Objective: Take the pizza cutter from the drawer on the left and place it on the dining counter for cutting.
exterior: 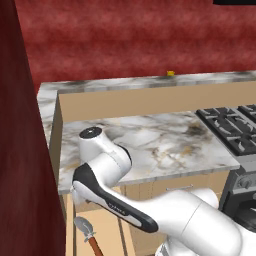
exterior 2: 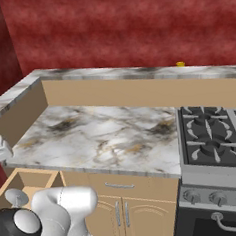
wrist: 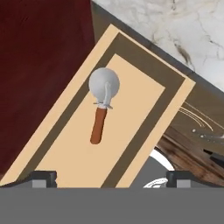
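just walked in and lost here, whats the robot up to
The drawer at the left end of the worktop is pulled open, and the pizza cutter lies flat inside it, blade away from the hand. The arm has its pincer open above the drawer, looking down at the cutter without touching it. Nothing has reached the dining counter yet.

- Red textured wall (exterior 2: pixel 113 35) behind the counters.
- Gas stove (exterior 2: pixel 214 132) with dark grates at right, flush against the marble worktop (exterior 2: pixel 101 136); knobs (exterior 2: pixel 216 198) along its front.
- Cabinet doors (exterior 2: pixel 128 217) with vertical handles under the worktop.
- Small yellow object (exterior 2: pixel 180 64) on the raised back ledge.
- Dark wood floor (wrist: pixel 197 148).
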### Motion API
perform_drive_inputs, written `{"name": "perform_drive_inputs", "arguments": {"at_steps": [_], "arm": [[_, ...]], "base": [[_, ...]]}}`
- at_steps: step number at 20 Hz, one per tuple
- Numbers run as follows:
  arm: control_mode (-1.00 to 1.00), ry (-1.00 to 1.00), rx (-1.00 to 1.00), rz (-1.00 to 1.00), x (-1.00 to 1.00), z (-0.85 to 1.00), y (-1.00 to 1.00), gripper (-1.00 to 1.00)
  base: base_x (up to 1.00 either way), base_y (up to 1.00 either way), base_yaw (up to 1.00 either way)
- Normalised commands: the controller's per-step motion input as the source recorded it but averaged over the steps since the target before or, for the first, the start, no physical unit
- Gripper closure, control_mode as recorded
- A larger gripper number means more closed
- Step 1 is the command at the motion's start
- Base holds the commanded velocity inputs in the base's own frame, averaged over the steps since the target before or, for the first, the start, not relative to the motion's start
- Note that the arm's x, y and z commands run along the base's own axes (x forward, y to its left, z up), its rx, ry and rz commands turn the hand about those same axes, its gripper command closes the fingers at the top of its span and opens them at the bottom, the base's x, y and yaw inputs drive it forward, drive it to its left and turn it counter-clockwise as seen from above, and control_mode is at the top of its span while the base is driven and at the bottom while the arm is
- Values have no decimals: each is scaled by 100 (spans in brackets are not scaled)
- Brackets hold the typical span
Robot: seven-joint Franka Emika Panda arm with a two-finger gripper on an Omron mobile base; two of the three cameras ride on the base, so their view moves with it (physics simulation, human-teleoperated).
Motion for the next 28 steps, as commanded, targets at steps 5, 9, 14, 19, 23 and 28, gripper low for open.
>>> {"name": "perform_drive_inputs", "arguments": {"at_steps": [5, 9, 14, 19, 23, 28], "arm": [[-100, 1, 1, -2, 0, -48, 1, -100], [-100, 7, 14, -1, 0, -56, -1, -100], [-100, 12, 20, -3, 0, -40, 0, -100], [-100, 7, 7, -2, 7, -28, 0, -100], [-100, 0, 0, 0, 11, -41, 0, -100], [-100, 0, -4, -1, 10, -46, 0, -100]], "base": [[0, 0, 0], [0, 0, 0], [0, 0, 0], [0, 0, 0], [0, 0, 0], [0, 0, 0]]}}
